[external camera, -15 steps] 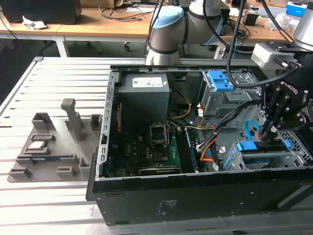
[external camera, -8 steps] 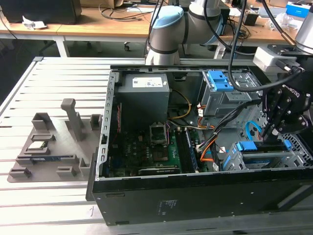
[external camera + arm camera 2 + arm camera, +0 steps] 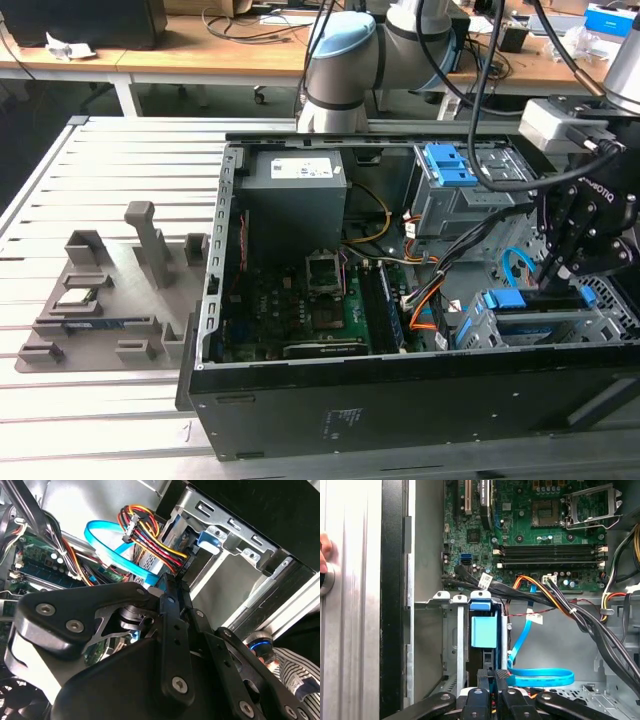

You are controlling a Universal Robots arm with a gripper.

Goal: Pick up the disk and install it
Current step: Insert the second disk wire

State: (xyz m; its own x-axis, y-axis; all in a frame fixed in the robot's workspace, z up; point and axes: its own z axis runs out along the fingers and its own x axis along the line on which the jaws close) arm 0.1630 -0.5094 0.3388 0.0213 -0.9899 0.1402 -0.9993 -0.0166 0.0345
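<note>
Since the disk [image 3: 484, 630] already sits edge-up in its grey metal cage [image 3: 451, 645] at the computer case's [image 3: 400, 405] front corner, blue rail uppermost, it looks nearly seated. The pincer [image 3: 494, 676] stands right over its end, fingers pressed together on or against that edge, probably to push it home. Just beside it a blue ribbon cable [image 3: 540, 676] loops, bundled wires [image 3: 560, 605] cross to the motherboard [image 3: 540, 535], and the case lies open on the slatted bench [image 3: 110, 190].
</note>
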